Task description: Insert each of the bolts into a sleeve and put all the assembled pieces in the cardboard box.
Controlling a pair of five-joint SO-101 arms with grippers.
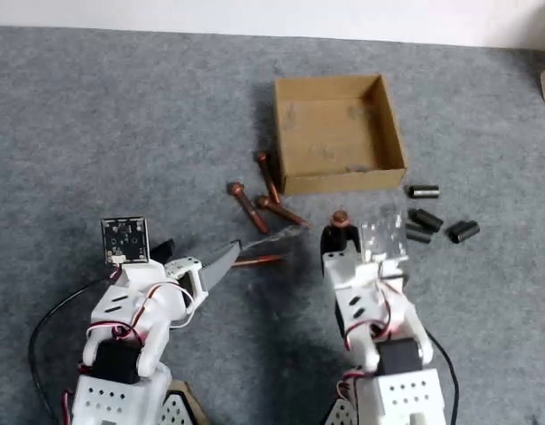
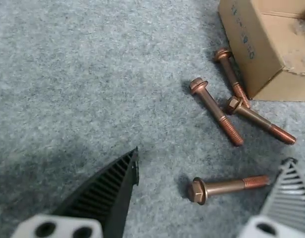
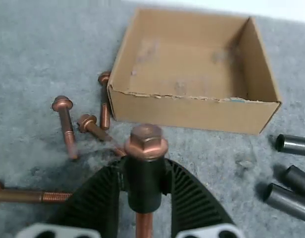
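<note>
Right claw (image 3: pixel 144 171) clamping bolted sleeve (image 3: pixel 144 191), left claw (image 2: pixel 212 157) spread

You get soft, even light on the surface (image 1: pixel 95 106). Bolts (image 2: pixel 215 111) just beside the cardboard box (image 2: pixel 271 49) cast faint shadows; a broader dark shade lies well apart from it.

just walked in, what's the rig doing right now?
The right gripper is shut on a black sleeve with a bolt standing in it, just short of the cardboard box, which has nothing in it yet. The left gripper is open, with a loose bolt lying on the table between its fingers. Three more bolts lie by one corner of the box, and spare sleeves by the other.
</note>
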